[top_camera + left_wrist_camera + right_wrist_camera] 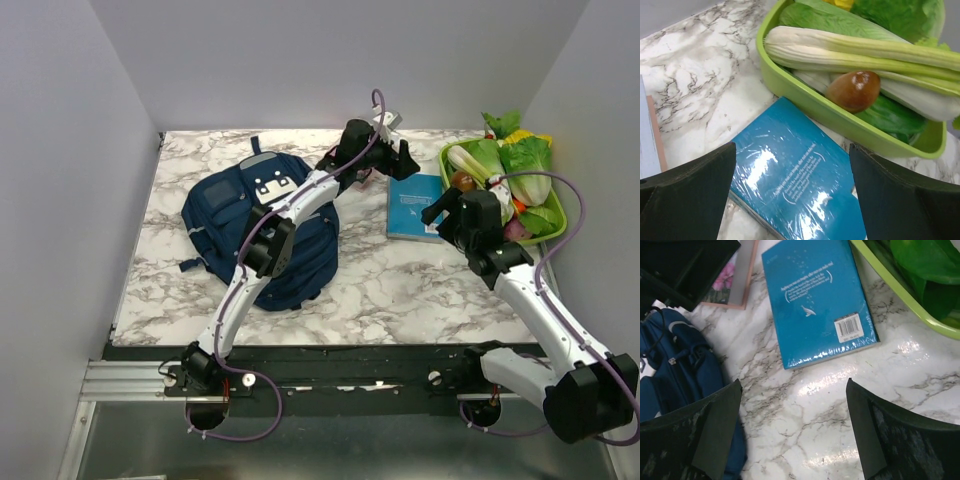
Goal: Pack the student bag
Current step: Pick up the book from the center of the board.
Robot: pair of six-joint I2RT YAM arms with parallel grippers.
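Observation:
The student bag (pixel 262 235), a navy backpack with a white patch, lies flat on the left half of the marble table; its blue fabric (pixel 675 370) also fills the left side of the right wrist view. A teal shrink-wrapped book (pixel 414 207) lies right of it. My left gripper (pixel 395 160) hovers open over the book's far end, and the book (pixel 800 190) shows between its two fingers (pixel 690 195). My right gripper (pixel 793 382) stands open over bare marble just short of the book's (pixel 817 300) near edge, with nothing between its fingers.
A lime green tray (pixel 446 160) of lettuce and other vegetables stands at the back right, close beside the book, and its rim (pixel 805 97) lies just past the book's far corner. A thin pink-bordered book (pixel 737 277) lies left of the teal one. Grey walls enclose the table.

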